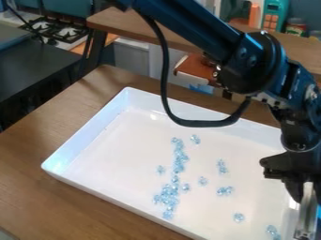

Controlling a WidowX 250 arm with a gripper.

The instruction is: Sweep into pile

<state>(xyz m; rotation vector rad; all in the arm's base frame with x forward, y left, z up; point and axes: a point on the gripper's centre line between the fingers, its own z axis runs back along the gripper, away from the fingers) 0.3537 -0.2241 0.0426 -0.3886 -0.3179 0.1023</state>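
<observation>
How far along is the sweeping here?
Partly done, it seems: many bluish pieces lie in a long, uneven band in the white tray. The gripper is at the picture's right edge; whether it holds the pale strip there, I can't tell. Left: gathering the scattered strays and likely compacting the band.
</observation>
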